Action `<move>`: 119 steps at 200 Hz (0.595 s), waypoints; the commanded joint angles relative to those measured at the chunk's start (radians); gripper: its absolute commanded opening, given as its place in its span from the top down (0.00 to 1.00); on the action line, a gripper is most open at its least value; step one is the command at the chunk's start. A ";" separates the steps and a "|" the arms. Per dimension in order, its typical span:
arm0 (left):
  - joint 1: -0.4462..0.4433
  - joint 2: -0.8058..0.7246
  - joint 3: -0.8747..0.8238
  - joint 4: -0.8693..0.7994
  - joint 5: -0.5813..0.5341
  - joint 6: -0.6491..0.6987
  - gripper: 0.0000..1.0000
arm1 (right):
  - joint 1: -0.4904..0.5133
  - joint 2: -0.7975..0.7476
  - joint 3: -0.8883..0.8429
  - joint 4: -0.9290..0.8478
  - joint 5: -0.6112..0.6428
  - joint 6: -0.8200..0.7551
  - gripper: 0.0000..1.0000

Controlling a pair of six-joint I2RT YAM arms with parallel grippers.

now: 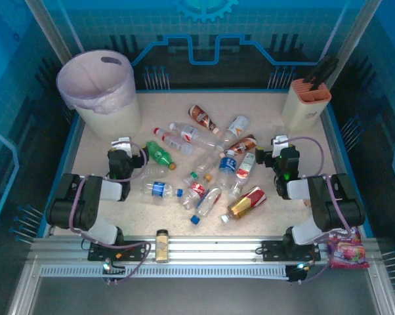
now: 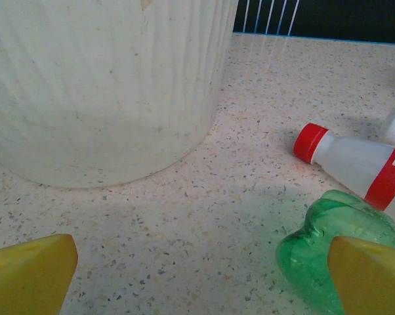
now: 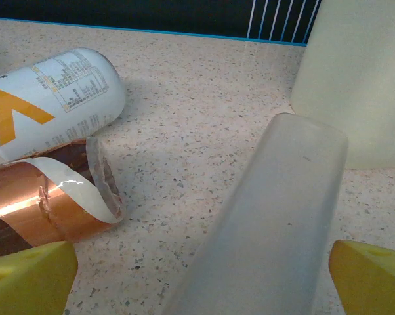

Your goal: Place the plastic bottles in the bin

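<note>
Several plastic bottles [image 1: 210, 167] lie scattered mid-table, mostly clear, with red, blue and white labels. The cream bin [image 1: 99, 85] with its pale pink liner stands at the back left. My left gripper [image 1: 121, 149] is open just in front of it. In the left wrist view the bin wall [image 2: 99, 85] is ahead, and a green bottle [image 2: 315, 246] touches the right finger [image 2: 371, 275]. My right gripper [image 1: 278, 149] is open at the pile's right edge. A frosted pale cylinder [image 3: 276, 223] lies between its fingers, untouched. A copper bottle [image 3: 46, 203] is at its left.
A beige box with an orange top [image 1: 307, 102] stands at the back right, its wall [image 3: 361, 79] close ahead of the right gripper. A small amber jar [image 1: 162, 244] sits on the front rail. A pink packet [image 1: 346, 252] lies by the right base.
</note>
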 commanded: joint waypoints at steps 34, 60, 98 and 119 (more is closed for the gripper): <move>-0.006 0.010 0.027 0.032 -0.009 -0.009 0.01 | 0.014 0.009 0.019 0.042 0.013 -0.014 0.00; -0.004 0.010 0.030 0.025 -0.006 -0.011 0.01 | 0.015 0.009 0.021 0.040 0.014 -0.016 0.00; -0.003 0.010 0.030 0.024 -0.003 -0.010 0.01 | -0.006 0.007 0.023 0.032 -0.026 -0.003 0.00; -0.003 0.010 0.030 0.024 -0.004 -0.010 0.01 | -0.006 0.008 0.022 0.035 -0.026 -0.004 0.00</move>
